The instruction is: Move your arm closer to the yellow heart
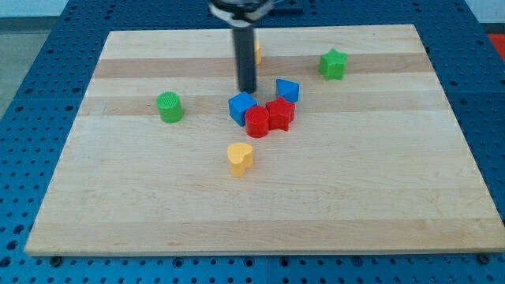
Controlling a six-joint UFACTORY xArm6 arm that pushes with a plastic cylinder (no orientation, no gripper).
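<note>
The yellow heart (240, 158) lies near the middle of the wooden board (355, 197), a little left of centre. My tip (248, 91) touches the board above it in the view, just above the blue cube (241, 108). The tip is well apart from the heart, with the blue cube and a red cylinder (257, 122) between them.
A red star-like block (279, 113) sits right of the red cylinder, with a second blue block (288, 90) above it. A green cylinder (169, 107) is at the left, a green star (334, 65) at the upper right. A yellow block (257, 53) shows partly behind the rod.
</note>
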